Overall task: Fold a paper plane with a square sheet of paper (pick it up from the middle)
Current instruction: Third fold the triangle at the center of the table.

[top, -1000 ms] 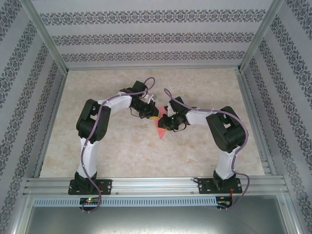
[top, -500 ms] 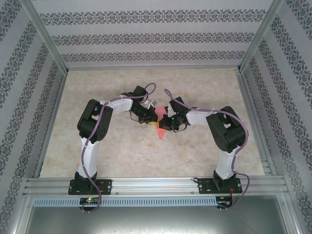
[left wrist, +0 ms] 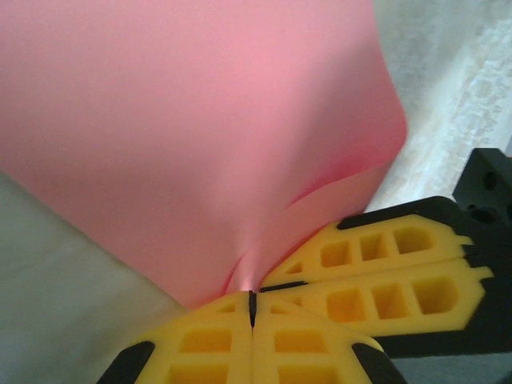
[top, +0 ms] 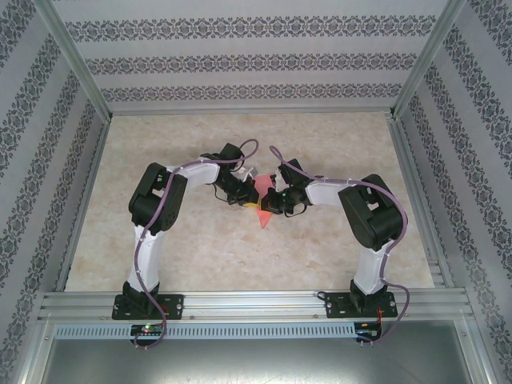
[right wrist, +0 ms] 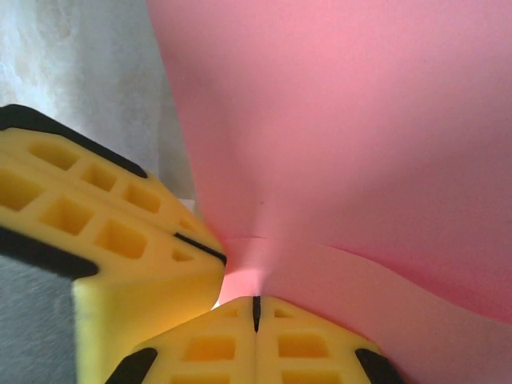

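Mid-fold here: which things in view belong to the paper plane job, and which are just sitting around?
Job: pink sheet of paper; left gripper and right gripper, both shut on it.
Just there: marbled tabletop; patterned walls; aluminium frame.

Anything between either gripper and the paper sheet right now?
Nothing visible: the left gripper and the right gripper are both shut directly on the square sheet of paper, pinching it at neighbouring spots.
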